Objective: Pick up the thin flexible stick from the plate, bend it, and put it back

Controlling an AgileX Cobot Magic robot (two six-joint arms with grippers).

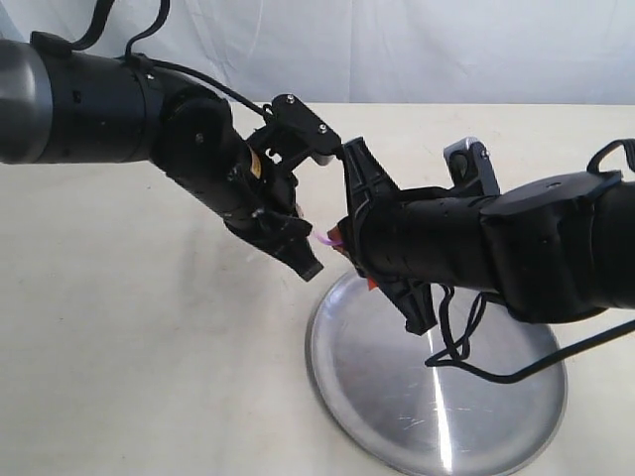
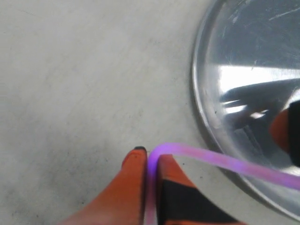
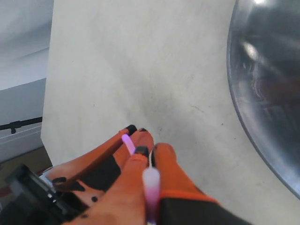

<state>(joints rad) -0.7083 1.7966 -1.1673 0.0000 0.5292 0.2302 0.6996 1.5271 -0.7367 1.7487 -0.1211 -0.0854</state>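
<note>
The thin flexible stick [image 2: 225, 161], pink and translucent, is held in the air by both grippers just beyond the plate's [image 1: 476, 436] far-left rim. My left gripper [image 2: 151, 157] is shut on one end; the stick curves sharply out of its orange fingertips [image 2: 136, 161] and runs across toward the plate [image 2: 243, 56]. My right gripper [image 3: 150, 152] is shut on the other end of the stick [image 3: 151, 187], close against the left gripper's fingers [image 3: 117, 147]. In the exterior view only a small pink bit of the stick [image 1: 325, 239] shows between the left gripper [image 1: 310, 260] and right gripper [image 1: 347, 253].
The plate [image 3: 267, 93] lies on a pale cream tabletop [image 1: 149, 327]. A white backdrop [image 1: 397, 50] rises behind the table. Black cables [image 1: 476, 347] hang from the right arm over the plate. A table edge [image 3: 49, 70] shows in the right wrist view.
</note>
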